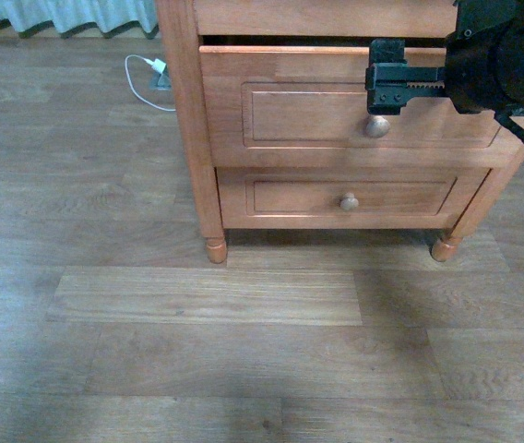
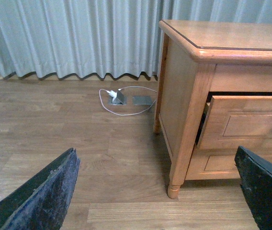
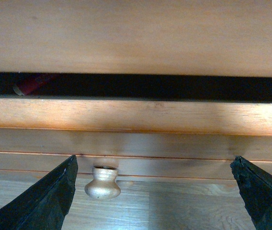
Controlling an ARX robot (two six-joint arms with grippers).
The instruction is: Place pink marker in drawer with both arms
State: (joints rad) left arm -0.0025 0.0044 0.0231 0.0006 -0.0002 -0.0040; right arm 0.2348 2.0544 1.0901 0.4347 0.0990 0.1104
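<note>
Slippage may be coming: the right gripper point(image 3: 154, 165), open, is hovering off-centre before the round pale knob point(image 3: 102, 183) of the ajar orange-brown wooden drawer point(image 1: 290, 66) holding the pink marker point(image 3: 30, 85) (dimly seen); the left gripper point(image 2: 155, 152) is gaping empty.

Drawer point(image 1: 336, 115) — orange-brown wood with a smooth satin varnish and soft sheen. Its knob point(image 1: 377, 126), at 6 o'clock from the right gripper point(image 1: 387, 78), is paler smooth wood. Right gripper: matt black, ridged. Left gripper point(image 2: 155, 163), fingers point(image 2: 45, 196): matt black, scuffed, greyish. Floor point(image 1: 197, 351), at 6 o'clock in the front view — wood-grain planks, low sheen. Curtain point(image 2: 78, 38): pale pleated cloth, matt.
</note>
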